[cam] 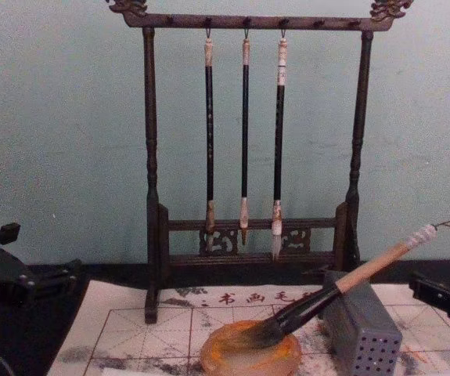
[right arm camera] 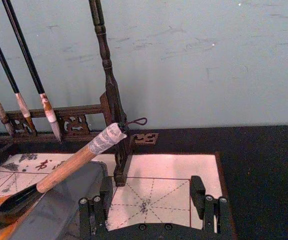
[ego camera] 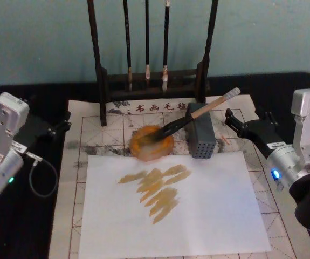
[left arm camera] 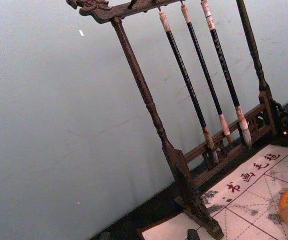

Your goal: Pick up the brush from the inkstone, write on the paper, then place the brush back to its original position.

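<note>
Jaws of the right gripper (right arm camera: pixel 154 207) stood apart and empty, aimed at the white-wrapped end of the brush from just beside it; jaws of the left gripper (ego camera: pixel 63 123) — open and empty — parked at the mat's left edge.

Brush (ego camera: pixel 198 114): tip resting in the inkstone (ego camera: pixel 152 144), handle propped at a slant across the grey perforated block (ego camera: pixel 201 137), evidently so the wet hairs stayed in the dish and the handle end was raised for grasping.

Plain white sheet (ego camera: pixel 198 216): laid before the inkstone, bearing ochre strokes (ego camera: pixel 157 189); judged that writing was done and the brush returned.

Paper (ego camera: pixel 90 135): red-gridded, ink-smudged, lying under everything as a mat on the black tabletop (ego camera: pixel 36 226). Red characters along its far edge, reading 书画毛毡.

Brush rack (cam: pixel 244 141): behind, three thin brushes (cam: pixel 244 133) hung tip-down to drain.

No brand visible.
</note>
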